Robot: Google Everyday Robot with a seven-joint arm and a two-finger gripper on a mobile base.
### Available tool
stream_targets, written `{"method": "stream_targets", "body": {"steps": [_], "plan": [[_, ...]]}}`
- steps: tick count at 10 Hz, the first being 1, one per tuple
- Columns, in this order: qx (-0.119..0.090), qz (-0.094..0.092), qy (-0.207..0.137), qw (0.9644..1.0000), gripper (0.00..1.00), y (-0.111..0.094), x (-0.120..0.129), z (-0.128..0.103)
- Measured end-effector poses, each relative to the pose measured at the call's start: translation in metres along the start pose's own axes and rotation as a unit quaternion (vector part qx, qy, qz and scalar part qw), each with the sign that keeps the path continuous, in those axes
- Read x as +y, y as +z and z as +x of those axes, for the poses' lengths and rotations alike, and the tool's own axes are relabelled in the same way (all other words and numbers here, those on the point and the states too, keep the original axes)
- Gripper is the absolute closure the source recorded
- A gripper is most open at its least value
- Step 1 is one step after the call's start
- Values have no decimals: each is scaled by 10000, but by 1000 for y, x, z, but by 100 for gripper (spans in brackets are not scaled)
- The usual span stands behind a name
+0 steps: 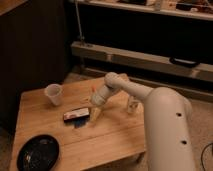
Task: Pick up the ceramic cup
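The ceramic cup (53,94) is small, white and tapered. It stands upright on the wooden table (100,140) near its far left corner. My gripper (95,114) hangs from the white arm (150,110) over the middle of the table, to the right of the cup and well apart from it. It is just above the right end of a flat dark packet (76,114).
A black round plate (38,152) sits at the table's front left corner. A clear glass container (132,104) stands behind the arm at the right. A dark wall and metal rails run behind the table.
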Motion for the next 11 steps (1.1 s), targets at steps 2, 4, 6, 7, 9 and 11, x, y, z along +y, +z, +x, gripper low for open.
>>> {"method": "stream_targets", "body": {"steps": [2,4,6,7,9,11], "plan": [[0,0,0,10000,20,0,0,0],[0,0,0,10000,20,0,0,0],[0,0,0,10000,20,0,0,0],[0,1,0,10000,20,0,0,0],[0,0,0,10000,20,0,0,0],[16,31,-46,10000,20,-3,-1,-3]]}}
